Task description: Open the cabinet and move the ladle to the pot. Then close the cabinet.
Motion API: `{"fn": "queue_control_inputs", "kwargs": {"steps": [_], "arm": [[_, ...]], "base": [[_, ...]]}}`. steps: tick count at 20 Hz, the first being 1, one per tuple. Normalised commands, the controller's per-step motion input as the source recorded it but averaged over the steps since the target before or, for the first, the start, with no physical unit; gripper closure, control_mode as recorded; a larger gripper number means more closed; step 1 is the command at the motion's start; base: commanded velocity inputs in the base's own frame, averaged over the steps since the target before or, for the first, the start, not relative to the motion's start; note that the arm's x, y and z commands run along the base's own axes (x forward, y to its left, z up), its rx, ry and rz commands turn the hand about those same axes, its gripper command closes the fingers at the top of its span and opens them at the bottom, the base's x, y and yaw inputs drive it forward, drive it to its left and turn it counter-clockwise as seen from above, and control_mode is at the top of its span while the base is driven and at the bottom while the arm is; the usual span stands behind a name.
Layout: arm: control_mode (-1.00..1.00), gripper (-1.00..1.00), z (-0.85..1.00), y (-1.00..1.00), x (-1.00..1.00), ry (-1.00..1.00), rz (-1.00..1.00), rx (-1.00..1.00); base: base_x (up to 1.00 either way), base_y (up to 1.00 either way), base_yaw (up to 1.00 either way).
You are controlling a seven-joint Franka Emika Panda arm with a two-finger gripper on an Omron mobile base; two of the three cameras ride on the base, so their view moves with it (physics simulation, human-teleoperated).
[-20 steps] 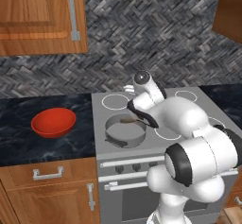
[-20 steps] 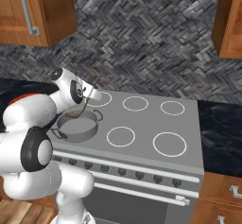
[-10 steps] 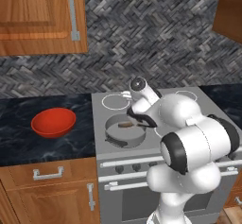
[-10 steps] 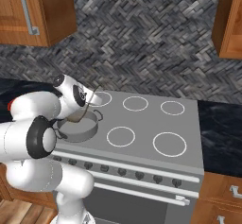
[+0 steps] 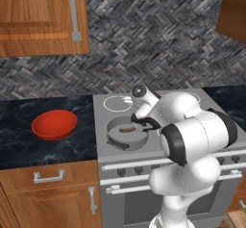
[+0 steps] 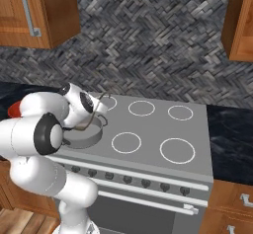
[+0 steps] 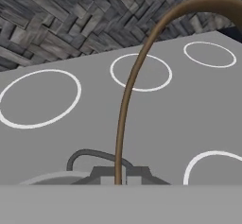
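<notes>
The pot [image 5: 113, 137] sits on the stove's front left burner, also seen as the pot [image 6: 85, 138]. My gripper [image 5: 140, 121] hangs just over its right rim, shut on the ladle's thin handle. The ladle's bowl [image 5: 128, 129] lies low inside the pot. In the hand view the ladle handle [image 7: 124, 109] rises from between my fingertips [image 7: 118, 176] and curves off to the upper right. Below it show the pot's rim and a side handle [image 7: 90, 154]. A brown cabinet [image 5: 235, 10] shows at the upper right, with its handle out of view, so I cannot tell whether it is open.
A red bowl [image 5: 54, 124] stands on the dark counter left of the stove [image 5: 192, 97]. Overhead at the left is a wall cabinet [image 5: 38, 15] with a handle on its right edge, door shut. Low drawer cabinets [image 5: 48, 176] sit under the counter.
My hand has come down a little toward the pot with the ladle, and the arm's elbow has swung. The ladle's bowl now rests inside the pot.
</notes>
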Motion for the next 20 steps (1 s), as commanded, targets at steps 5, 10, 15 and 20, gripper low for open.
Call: {"fn": "queue_control_inputs", "kwargs": {"steps": [5,10,15,20], "arm": [[-1.0,1.0,-0.01,0.07,0.07,0.0,0.0,0.0],[-1.0,1.0,-0.03,0.12,0.18,0.0,0.0,0.0],[-1.0,1.0,-0.16,0.15,0.18,0.0,0.0,0.0],[-1.0,1.0,-0.26,0.14,0.21,0.0,0.0,0.0]], "base": [[0.0,0.0,0.0],[0.0,0.0,0.0],[0.0,0.0,0.0],[0.0,0.0,0.0]]}}
